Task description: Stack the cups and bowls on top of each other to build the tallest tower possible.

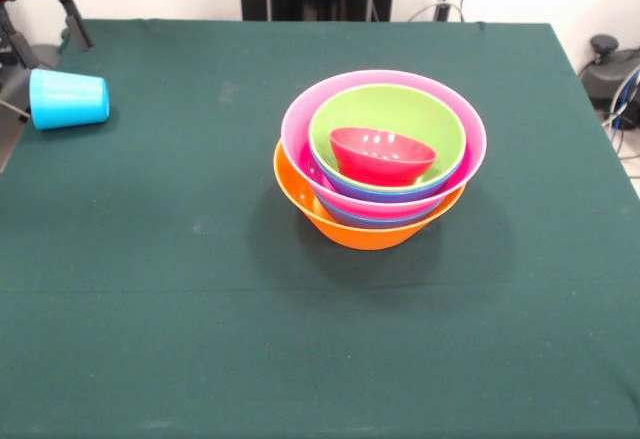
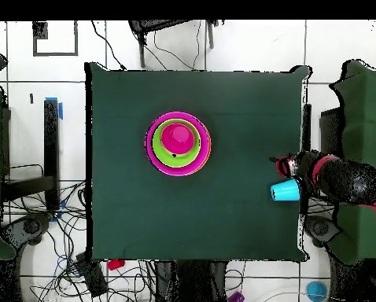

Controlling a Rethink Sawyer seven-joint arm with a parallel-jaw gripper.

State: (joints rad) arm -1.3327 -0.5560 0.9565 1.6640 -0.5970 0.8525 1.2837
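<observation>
The light-blue cup lay on its side at the green table's edge, well apart from the nested bowls, its long axis pointing toward them, with the gripper at its base, grip state unclear.

My table is lit evenly and brightly from above. The bowls throw a soft, broad shadow onto the green cloth around their base, spreading toward the camera in the front view. Small white glints sit on the red bowl, the rest shows mild gloss. The white floor overhead looks washed out.
</observation>
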